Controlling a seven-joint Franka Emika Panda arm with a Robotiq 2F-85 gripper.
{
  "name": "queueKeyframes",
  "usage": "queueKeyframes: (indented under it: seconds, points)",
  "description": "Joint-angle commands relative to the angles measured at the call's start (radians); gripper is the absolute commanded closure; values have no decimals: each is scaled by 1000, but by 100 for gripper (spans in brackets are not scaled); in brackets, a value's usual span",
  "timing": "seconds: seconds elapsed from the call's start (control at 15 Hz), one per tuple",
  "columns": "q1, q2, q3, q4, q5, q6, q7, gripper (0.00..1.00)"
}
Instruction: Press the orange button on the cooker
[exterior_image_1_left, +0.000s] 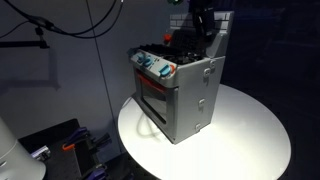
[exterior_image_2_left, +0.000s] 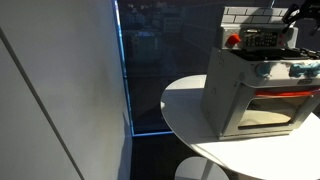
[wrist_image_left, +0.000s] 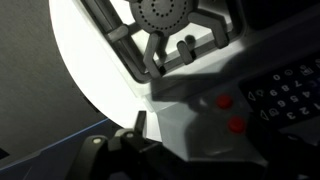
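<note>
The cooker (exterior_image_1_left: 185, 95) is a grey toy stove standing on a round white table (exterior_image_1_left: 250, 130). It also shows in an exterior view (exterior_image_2_left: 250, 95). Its blue-and-orange front knobs (exterior_image_1_left: 155, 66) sit above the oven door. In the wrist view I look down on the dark hob grate (wrist_image_left: 165, 25), a keypad (wrist_image_left: 285, 90) and a grey raised panel with two red-orange round buttons (wrist_image_left: 225, 101) (wrist_image_left: 237, 125). My gripper (exterior_image_1_left: 203, 22) hangs just above the cooker's back top. In the wrist view the gripper (wrist_image_left: 195, 145) looks open and empty, close over the panel with the buttons.
The table's rim (exterior_image_2_left: 185, 120) lies near a dark window wall (exterior_image_2_left: 160, 60). Cables (exterior_image_1_left: 70, 25) hang at the back and equipment (exterior_image_1_left: 60, 145) sits low beside the table. The brick-patterned back panel (exterior_image_2_left: 250, 14) rises behind the hob.
</note>
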Motion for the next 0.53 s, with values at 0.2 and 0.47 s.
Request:
queueKeyframes:
  seconds: [0.2,0.47]
  points:
    - [7,-11,-10,15,17,-76,16,0]
    - [5,-4,-12,21,17,-79,18,0]
